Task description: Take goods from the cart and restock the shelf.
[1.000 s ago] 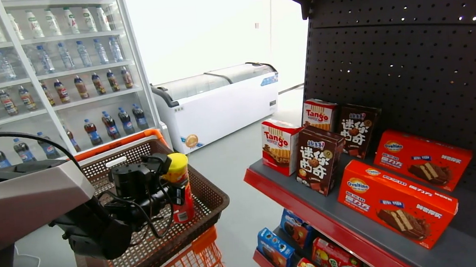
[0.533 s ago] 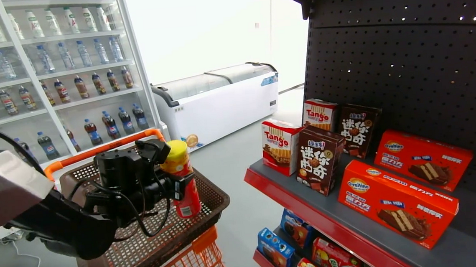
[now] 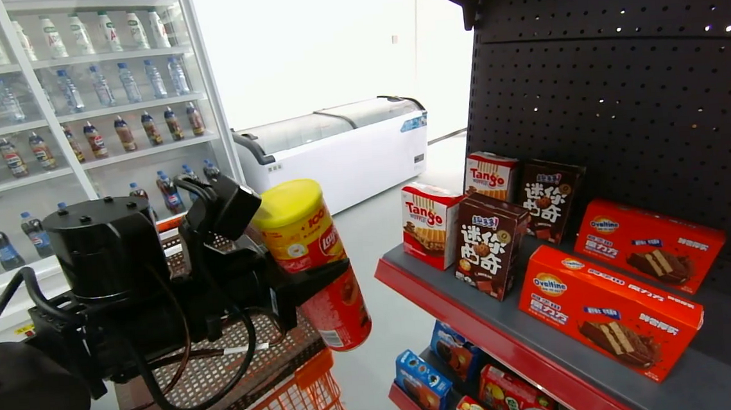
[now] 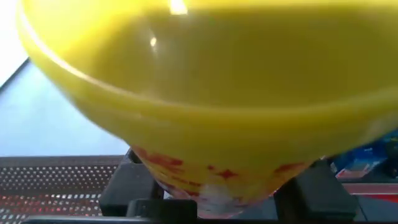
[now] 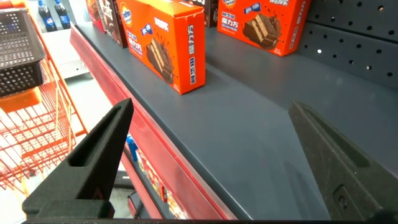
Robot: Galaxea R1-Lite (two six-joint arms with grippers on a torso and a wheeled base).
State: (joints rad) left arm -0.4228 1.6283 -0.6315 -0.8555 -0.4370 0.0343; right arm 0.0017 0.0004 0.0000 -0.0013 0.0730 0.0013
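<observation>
Holding arm: left end effector (image 3: 302, 264) is clamped across the middle of the can (image 3: 316, 234), one finger crossing in front of the red wall. A mid-body hold should keep the long tube from swinging.
Can: red tube with a yellow lid (image 4: 205, 93), tilted, lid uppermost and base angled down toward the shelf (image 3: 418, 272). It hangs in the air above the cart's corner, apart from the shelf.
Free arm: right end effector (image 5: 214, 162) is spread wide and empty, poised over a bare stretch of shelf deck near the orange boxes (image 5: 165, 40). Judged parked clear of the other arm's path.
Cart: brown mesh basket of the cart (image 3: 222, 369) sits under and behind the can.
Placement zone: the grey deck along the red front edge is bare, a likely spot for the can. It would need to be brought upright first.
Stock: wafer boxes (image 3: 428, 226) and brown boxes (image 3: 487, 248) stand in rows, faces forward for display.
Background: chest freezer (image 3: 336, 155); drinks cooler (image 3: 76, 122).
</observation>
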